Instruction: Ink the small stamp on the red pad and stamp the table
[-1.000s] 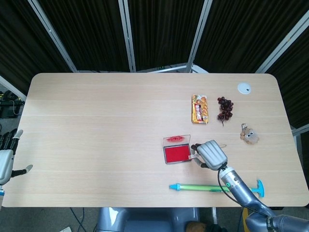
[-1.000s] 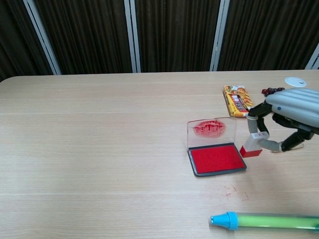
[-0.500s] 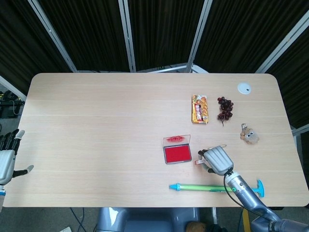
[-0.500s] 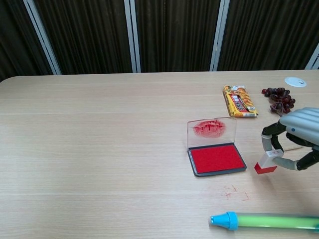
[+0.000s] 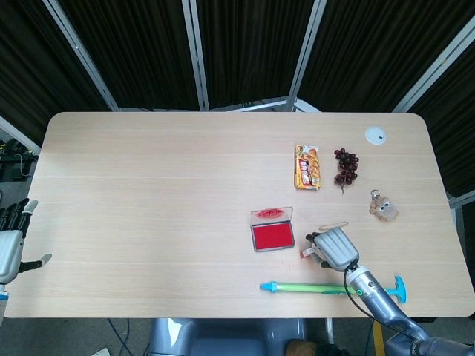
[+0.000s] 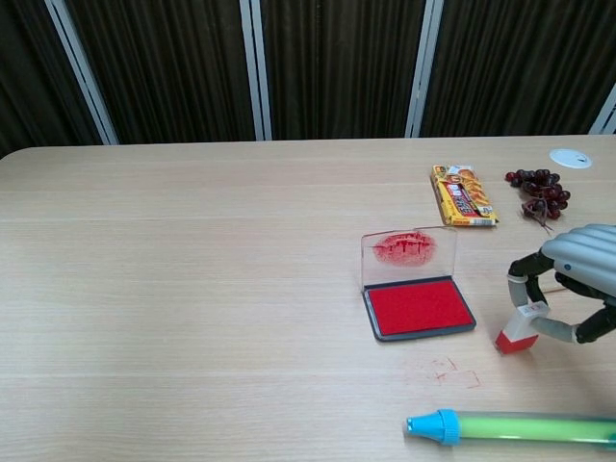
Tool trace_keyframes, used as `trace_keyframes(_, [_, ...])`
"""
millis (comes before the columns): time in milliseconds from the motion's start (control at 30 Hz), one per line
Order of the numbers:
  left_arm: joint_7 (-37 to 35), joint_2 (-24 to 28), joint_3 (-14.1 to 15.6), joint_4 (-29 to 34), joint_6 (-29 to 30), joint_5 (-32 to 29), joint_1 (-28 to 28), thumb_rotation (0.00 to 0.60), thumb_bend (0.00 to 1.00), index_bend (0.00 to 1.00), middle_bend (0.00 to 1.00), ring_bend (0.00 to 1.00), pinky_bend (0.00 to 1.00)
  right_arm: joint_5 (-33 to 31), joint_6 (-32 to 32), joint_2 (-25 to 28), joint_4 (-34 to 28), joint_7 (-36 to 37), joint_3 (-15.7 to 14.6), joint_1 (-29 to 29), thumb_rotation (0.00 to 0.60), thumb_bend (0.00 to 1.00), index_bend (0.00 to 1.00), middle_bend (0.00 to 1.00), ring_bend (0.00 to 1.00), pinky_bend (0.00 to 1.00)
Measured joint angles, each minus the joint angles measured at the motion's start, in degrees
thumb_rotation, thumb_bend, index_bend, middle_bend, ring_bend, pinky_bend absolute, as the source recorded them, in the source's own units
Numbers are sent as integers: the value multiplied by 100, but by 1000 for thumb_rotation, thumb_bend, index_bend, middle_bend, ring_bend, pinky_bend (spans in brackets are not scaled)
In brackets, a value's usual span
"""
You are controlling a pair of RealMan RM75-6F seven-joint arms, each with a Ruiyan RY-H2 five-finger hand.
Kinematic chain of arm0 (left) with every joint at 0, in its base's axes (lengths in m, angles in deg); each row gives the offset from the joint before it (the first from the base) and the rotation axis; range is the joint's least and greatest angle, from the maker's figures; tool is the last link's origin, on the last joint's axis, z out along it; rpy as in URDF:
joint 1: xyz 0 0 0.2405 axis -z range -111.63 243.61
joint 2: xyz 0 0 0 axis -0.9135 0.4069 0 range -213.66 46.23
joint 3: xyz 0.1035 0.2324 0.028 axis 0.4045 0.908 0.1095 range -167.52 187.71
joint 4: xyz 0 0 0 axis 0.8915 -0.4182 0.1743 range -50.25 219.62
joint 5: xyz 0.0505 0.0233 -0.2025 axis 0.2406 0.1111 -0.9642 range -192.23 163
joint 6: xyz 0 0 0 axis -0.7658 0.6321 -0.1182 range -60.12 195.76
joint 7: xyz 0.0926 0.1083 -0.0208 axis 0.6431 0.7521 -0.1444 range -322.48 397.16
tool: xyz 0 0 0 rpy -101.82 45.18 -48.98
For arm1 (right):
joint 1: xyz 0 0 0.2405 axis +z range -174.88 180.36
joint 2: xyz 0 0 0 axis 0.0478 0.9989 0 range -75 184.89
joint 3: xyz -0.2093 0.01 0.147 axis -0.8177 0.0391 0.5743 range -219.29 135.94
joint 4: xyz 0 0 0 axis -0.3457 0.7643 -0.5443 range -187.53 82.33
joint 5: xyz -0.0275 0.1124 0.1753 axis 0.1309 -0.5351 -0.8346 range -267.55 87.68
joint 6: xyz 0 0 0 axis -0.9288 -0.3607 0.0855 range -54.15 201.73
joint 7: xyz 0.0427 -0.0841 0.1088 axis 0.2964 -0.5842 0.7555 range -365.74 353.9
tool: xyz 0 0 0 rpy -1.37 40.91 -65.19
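The red ink pad (image 5: 271, 236) (image 6: 418, 307) lies open near the table's front right, its clear lid standing upright with red smears. My right hand (image 5: 332, 248) (image 6: 576, 274) is just right of the pad and pinches the small stamp (image 6: 517, 332) (image 5: 306, 253), a white block with a red base. The red base sits at the table surface, slightly tilted. Faint red stamp marks (image 6: 454, 371) show on the wood in front of the pad. My left hand (image 5: 10, 239) hangs off the table's left edge, fingers apart and holding nothing.
A long green tube with a blue tip and handle lies along the front edge near my right hand. Further back are a snack packet (image 5: 306, 167) (image 6: 463, 196), dark grapes (image 5: 346, 166) (image 6: 540, 188), a small plush toy (image 5: 383, 208) and a white disc (image 5: 375, 135).
My right hand has carried the stamp off the pad's right edge, moved it right and toward the front, and lowered it onto the table.
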Motion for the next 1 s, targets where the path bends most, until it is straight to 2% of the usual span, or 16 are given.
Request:
trace_keyframes(167, [-5, -5, 5, 2, 4, 11, -1, 600, 0, 0, 0, 0, 0, 31, -3, -16, 29, 47, -11, -15, 600, 328, 387, 467, 899, 1000])
trace_keyframes(367, [-15, -4, 3, -3, -2, 1, 1, 600, 0, 0, 0, 0, 0, 53, -36, 1, 16, 96, -13, -39, 600, 314, 367, 433, 899, 1000])
trace_keyframes(533, [-39, 9, 2, 8, 7, 11, -3, 600, 0, 0, 0, 0, 0, 79, -181, 116, -158, 141, 24, -77, 600, 307, 306, 391, 899, 1000])
trace_keyframes(700, [-148, 66, 9, 47, 30, 61, -22, 600, 0, 0, 0, 0, 0, 181, -591, 550, -669, 265, 30, -219, 600, 303, 268, 350, 899, 1000])
trace_keyframes(800, [-233, 110, 26, 65, 61, 126, -44, 600, 0, 0, 0, 0, 0, 307, -1025, 998, -1088, 451, 11, -378, 600, 260, 242, 302, 872, 994])
trace_keyframes(867, [-296, 138, 37, 78, 84, 169, -61, 600, 0, 0, 0, 0, 0, 396, -1424, 1269, -1292, 555, 16, -528, 600, 169, 216, 260, 808, 936])
trace_keyframes(900, [-340, 160, 45, 89, 105, 208, -73, 600, 0, 0, 0, 0, 0, 426, -1617, 1352, -1374, 595, 20, -608, 600, 94, 192, 236, 729, 858])
trace_keyframes(933, [-374, 175, 51, 97, 123, 240, -82, 600, 0, 0, 0, 0, 0, 447, -1813, 1434, -1464, 637, 22, -698, 600, 37, 158, 203, 607, 721])
trace_keyframes(1000, [-448, 209, 66, 114, 165, 314, -105, 600, 0, 0, 0, 0, 0, 467, -2209, 1692, -1705, 762, 13, -920, 600, 0, 81, 114, 319, 433])
